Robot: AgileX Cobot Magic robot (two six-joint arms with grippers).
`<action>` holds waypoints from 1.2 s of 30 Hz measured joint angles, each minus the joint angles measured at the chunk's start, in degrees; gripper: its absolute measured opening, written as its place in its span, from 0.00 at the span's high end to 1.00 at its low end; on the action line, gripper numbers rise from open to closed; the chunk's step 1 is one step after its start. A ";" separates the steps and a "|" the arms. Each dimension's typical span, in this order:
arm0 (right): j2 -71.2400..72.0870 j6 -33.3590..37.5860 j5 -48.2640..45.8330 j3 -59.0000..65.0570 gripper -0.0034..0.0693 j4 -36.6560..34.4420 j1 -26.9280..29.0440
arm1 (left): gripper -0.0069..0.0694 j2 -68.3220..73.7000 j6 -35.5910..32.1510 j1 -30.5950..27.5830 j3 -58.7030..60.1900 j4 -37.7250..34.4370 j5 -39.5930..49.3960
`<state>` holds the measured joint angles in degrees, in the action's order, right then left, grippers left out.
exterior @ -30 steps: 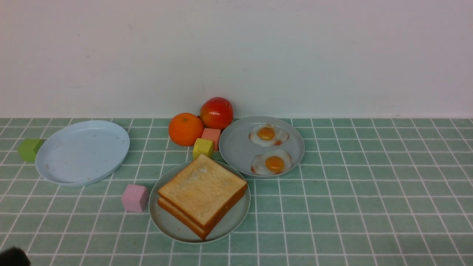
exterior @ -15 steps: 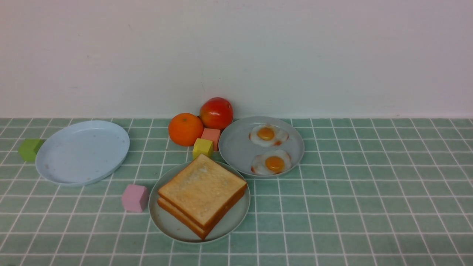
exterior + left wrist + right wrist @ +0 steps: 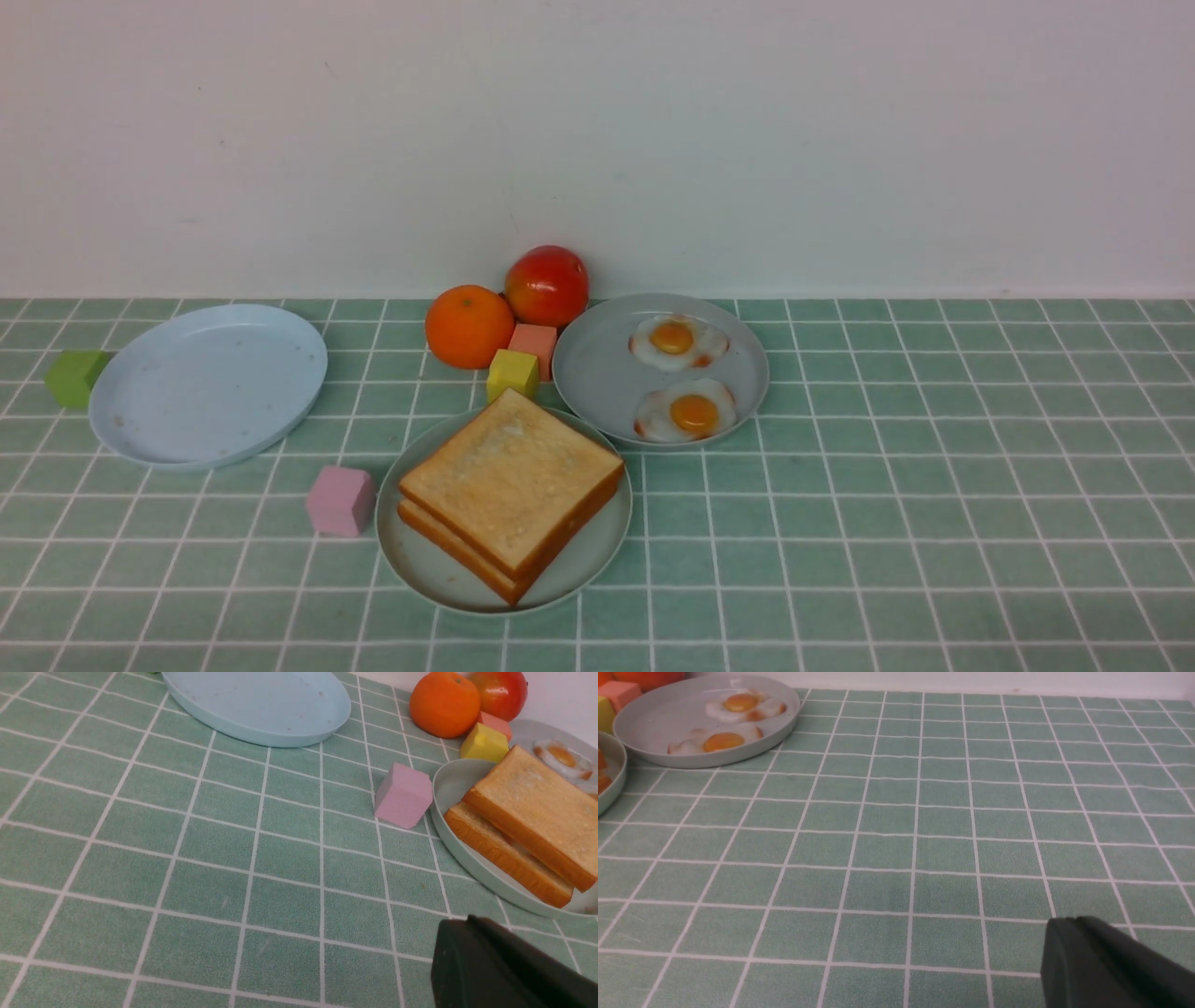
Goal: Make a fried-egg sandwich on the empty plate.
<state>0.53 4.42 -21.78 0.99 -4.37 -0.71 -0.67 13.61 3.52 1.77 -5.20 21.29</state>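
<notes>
Left gripper (image 3: 504, 966), a dark shape low in its wrist view, is clenched shut. Only one dark finger of the right gripper (image 3: 1106, 966) shows, but that gripper is clenched too.

Two toast slices (image 3: 512, 493) lie stacked on the mint-green plate (image 3: 597, 551) at lower centre of the front frame. A pink cube (image 3: 341, 500) sits just beside the plate's left rim and a yellow cube (image 3: 513, 373) just above it. Up and right, a grey plate (image 3: 597, 373) carries two fried eggs (image 3: 693, 412). At far left a pale blue plate (image 3: 210, 383) lies with a green cube (image 3: 75, 376) beside it.
</notes>
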 joint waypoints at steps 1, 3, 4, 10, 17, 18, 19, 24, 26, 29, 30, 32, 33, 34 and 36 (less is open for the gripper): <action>0.00 0.00 0.00 0.00 0.92 0.00 0.00 | 0.93 0.00 0.00 0.00 0.00 0.00 -0.06; 0.00 0.00 0.00 0.00 0.92 0.00 0.00 | 0.93 0.00 0.00 0.00 0.00 0.00 -0.06; 0.00 0.00 0.00 0.00 0.92 0.00 0.00 | 0.93 0.00 0.00 0.00 0.00 0.00 -0.06; 0.00 0.00 -0.02 -0.05 0.91 -0.11 0.00 | 0.93 0.00 0.00 0.00 0.00 0.00 -0.06; 0.00 0.00 -0.02 -0.05 0.89 -0.11 0.00 | 0.93 0.00 0.00 0.00 0.00 0.13 -0.11; 0.00 0.00 -0.02 -0.05 0.89 -0.11 0.00 | 0.93 0.00 0.00 0.00 0.00 0.13 -0.11; 0.00 0.00 -0.02 -0.05 0.88 -0.11 0.00 | 0.93 0.00 0.00 0.00 0.00 0.13 -0.11; 0.00 0.00 -0.02 -0.05 0.88 -0.11 0.00 | 0.93 0.00 0.00 0.00 0.00 0.13 -0.11; 0.00 0.00 -0.02 -0.05 0.88 -0.11 0.00 | 0.93 0.00 0.00 0.00 0.00 0.13 -0.11; 0.00 0.00 -0.06 -0.05 0.87 -0.11 0.00 | 0.92 0.00 0.00 0.00 0.00 0.13 -0.11; 0.00 0.00 -0.06 -0.05 0.87 -0.11 0.00 | 0.92 0.00 0.00 0.00 0.00 0.13 -0.11; 0.00 0.00 -0.06 -0.05 0.87 -0.11 0.00 | 0.92 0.00 0.00 0.00 0.00 0.13 -0.11; 0.00 0.00 -0.06 -0.05 0.87 -0.11 0.00 | 0.92 0.00 0.00 0.00 0.00 0.13 -0.11; 0.00 0.00 -0.06 -0.05 0.86 -0.11 0.00 | 0.92 0.00 0.00 0.00 0.00 0.13 -0.11; 0.00 0.00 -0.06 -0.05 0.86 -0.12 0.00 | 0.92 0.00 0.00 0.00 0.00 0.13 -0.11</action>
<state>0.53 4.42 -21.85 0.94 -4.50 -0.71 -0.67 13.61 3.52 1.77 -5.08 21.19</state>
